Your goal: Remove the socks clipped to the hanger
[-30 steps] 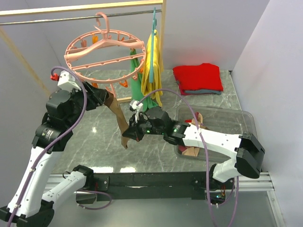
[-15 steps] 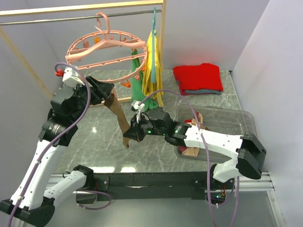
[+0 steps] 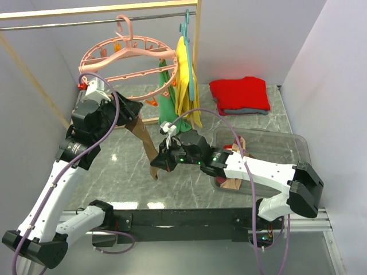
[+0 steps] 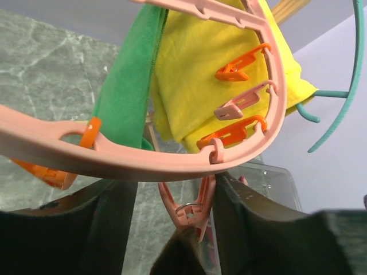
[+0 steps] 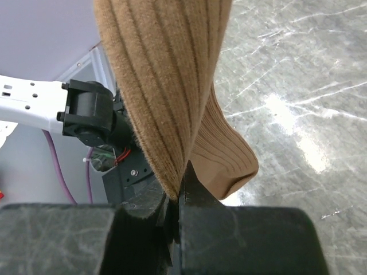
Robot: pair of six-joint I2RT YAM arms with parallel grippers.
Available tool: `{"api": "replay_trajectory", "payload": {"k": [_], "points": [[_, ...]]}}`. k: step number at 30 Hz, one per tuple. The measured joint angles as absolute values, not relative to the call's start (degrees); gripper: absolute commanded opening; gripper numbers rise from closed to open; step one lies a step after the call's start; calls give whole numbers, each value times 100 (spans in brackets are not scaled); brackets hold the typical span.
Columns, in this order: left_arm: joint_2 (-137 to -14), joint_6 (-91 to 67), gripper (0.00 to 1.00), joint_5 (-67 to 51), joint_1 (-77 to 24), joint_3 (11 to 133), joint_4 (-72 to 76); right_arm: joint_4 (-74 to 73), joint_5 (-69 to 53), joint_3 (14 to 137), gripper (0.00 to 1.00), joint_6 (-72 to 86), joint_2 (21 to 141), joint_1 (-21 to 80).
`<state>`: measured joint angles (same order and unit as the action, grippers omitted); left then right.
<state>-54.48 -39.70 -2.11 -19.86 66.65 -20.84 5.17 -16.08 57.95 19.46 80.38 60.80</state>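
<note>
Left wrist: the left gripper [image 4: 172, 220], newly moved sideways, is spread apart astride the clip [image 4: 192, 211], while the sock [image 5: 166, 74] is pinched by the right gripper [image 5: 175, 200]; unclipping is expected next.

Noted grey veined marble tabletop [image 3: 126, 172] with glare patches, plain pale walls [image 3: 246, 34], wooden-framed metal rail [image 3: 57, 24] overhead.
</note>
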Motion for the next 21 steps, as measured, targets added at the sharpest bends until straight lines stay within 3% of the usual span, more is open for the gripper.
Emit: {"api": "replay_trajectory", "payload": {"k": [13, 21], "points": [[-5352, -3861, 11, -110, -1984, 6508, -1791, 451, -1616, 5843, 0, 1970, 7988, 6082], [-5334, -3852, 3, -56, -1986, 6510, -1813, 412, -1203, 5229, 0, 1994, 7550, 6080]]}}
